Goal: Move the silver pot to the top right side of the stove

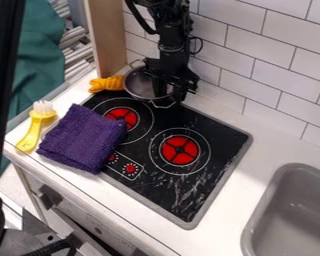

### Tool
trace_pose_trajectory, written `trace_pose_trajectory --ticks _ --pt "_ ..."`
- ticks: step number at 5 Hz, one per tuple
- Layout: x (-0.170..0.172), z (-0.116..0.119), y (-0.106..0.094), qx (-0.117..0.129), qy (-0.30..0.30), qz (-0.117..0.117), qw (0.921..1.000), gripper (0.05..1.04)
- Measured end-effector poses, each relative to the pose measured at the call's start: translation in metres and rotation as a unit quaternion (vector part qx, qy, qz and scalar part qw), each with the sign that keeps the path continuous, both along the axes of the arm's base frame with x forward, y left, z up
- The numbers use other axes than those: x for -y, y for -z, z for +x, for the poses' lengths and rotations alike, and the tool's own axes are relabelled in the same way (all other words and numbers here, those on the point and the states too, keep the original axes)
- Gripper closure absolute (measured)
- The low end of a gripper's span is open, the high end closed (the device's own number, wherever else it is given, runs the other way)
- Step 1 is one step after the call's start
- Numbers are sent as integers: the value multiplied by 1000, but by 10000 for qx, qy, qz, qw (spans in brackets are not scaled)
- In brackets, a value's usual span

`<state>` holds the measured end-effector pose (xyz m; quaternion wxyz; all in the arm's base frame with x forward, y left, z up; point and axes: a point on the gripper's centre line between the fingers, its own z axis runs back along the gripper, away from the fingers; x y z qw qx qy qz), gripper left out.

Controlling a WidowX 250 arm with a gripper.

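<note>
The silver pot (140, 86) is right at the jaws, its bowl spreading out mostly to their left in the view, by the upper end of the black stove (217, 138). It is round and open-topped, with a thin rim and a smooth grey metal inside that catches some light. One thin loop handle (165, 105) juts out just below the jaws, and another (136, 63) stands at the far side, up and to their left. The jaws hang from the black arm (173, 42) over the right part of the bowl; I cannot tell whether they are open or closed on it. Further left of them, just beside the pot, lies a bunched orange thing (106, 84). Below and left of the jaws are a folded purple cloth (86, 137) and a yellow brush (34, 127); well apart, below and right, is a grey sink (289, 215)
</note>
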<state>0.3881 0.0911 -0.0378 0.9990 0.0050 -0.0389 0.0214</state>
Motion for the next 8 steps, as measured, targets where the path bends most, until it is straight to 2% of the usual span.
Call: trace_pose_trajectory --ticks 1,2,3,4,5,6,7,8 --pt "1 -1 -8 153 0 20 9999 789" --pt "8 -3 -28 431 9 40 9991 947" --pt "11 -1 -63 947 -93 18 9955 1023" --pt "17 -1 -92 1334 -65 31 9910 1025" --pt "38 -11 -108 1521 132 164 9881 1026" --pt "61 -29 -105 1364 80 214 9904 1026" --pt "78 -50 -88 961 -66 246 9950 1026" --pt "91 -62 -78 801 -61 232 9965 1026"
